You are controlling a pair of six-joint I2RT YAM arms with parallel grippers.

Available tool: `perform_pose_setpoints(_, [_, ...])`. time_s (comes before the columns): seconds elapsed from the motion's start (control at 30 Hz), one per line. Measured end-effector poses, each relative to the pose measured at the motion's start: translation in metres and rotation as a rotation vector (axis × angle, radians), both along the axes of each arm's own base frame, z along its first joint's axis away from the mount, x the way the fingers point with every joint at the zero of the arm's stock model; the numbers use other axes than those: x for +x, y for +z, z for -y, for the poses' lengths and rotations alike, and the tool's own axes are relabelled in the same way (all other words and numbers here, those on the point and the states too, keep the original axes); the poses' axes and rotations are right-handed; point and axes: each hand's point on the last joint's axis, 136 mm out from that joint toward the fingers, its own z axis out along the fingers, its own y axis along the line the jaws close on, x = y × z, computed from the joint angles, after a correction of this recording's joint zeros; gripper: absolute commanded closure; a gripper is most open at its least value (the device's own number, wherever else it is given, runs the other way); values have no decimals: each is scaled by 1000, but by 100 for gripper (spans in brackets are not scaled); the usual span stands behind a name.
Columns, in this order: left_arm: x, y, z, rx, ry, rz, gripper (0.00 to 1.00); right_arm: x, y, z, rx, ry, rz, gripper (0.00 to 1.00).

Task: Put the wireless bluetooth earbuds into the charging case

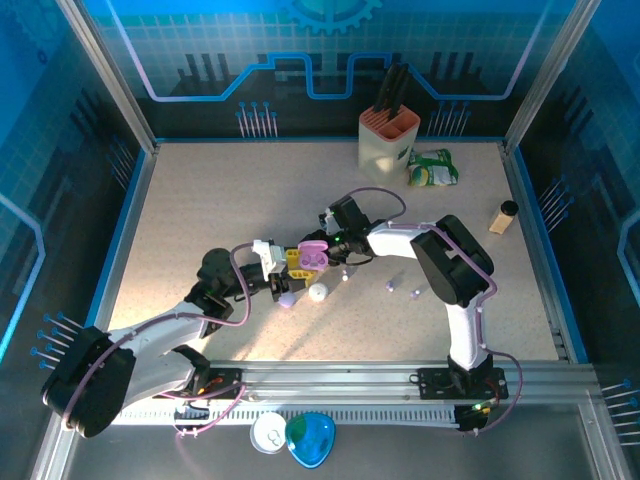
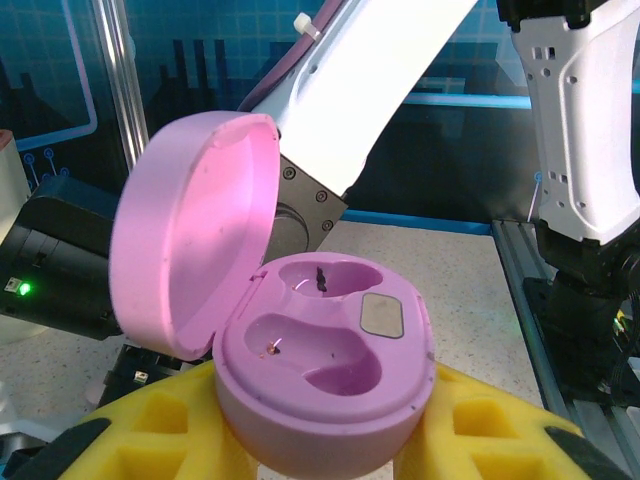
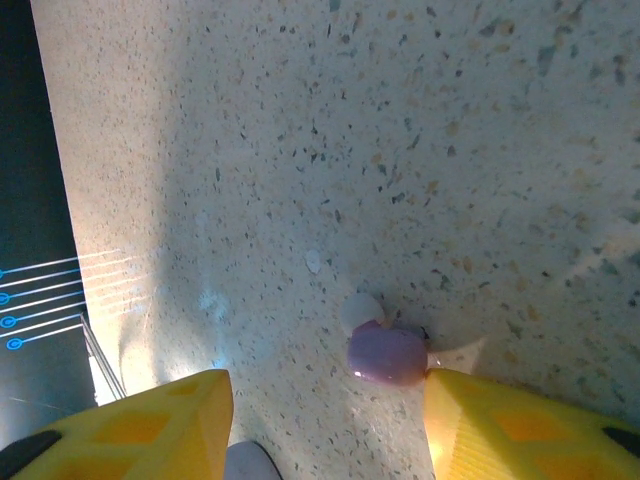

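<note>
My left gripper (image 2: 325, 445) is shut on an open pink charging case (image 2: 330, 372), its yellow fingers (image 2: 500, 432) pressed on both sides of the base. The lid (image 2: 195, 240) stands up at the left and both wells are empty. From above, the case (image 1: 313, 255) sits mid-table in the left gripper (image 1: 292, 262). My right gripper (image 3: 328, 430) hangs open just over the table. A lilac earbud (image 3: 388, 353) with a white tip lies between its fingers, close to the right finger (image 3: 520, 430). Other earbuds (image 1: 390, 288) lie on the table to the right.
A lilac case (image 1: 287, 299) and a white case (image 1: 318, 293) lie just in front of the held case. A knife block (image 1: 388, 140), a green packet (image 1: 432, 168) and a small bottle (image 1: 503, 217) stand at the back right. A blue case (image 1: 310, 438) rests in front of the near rail.
</note>
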Motion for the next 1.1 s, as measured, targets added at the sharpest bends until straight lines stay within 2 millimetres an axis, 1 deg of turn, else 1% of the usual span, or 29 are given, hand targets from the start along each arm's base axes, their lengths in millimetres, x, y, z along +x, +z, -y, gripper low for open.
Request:
perform_pose_setpoints(0.2, [0, 0, 0, -1, 0, 1, 73, -1, -1, -1, 1, -9, -20, 47])
perform_pose_setpoints(0.37, [0, 1, 0, -1, 0, 3, 73, 2, -2, -6, 9, -11, -45, 52])
perform_pose_setpoints(0.57, [-1, -2, -1, 2, 0, -3, 73, 12, -5, -14, 20, -9, -47, 59])
perform_pose_setpoints(0.8, [0, -1, -1, 1, 9, -1, 74, 19, -6, -22, 18, 4, -59, 62])
perform_pose_setpoints(0.87, [-1, 0, -2, 0, 11, 1, 73, 20, -7, -23, 19, 12, -61, 65])
perform_pose_setpoints(1.1, [-1, 2, -3, -2, 19, 5, 74, 19, -11, -23, -4, 38, -57, 70])
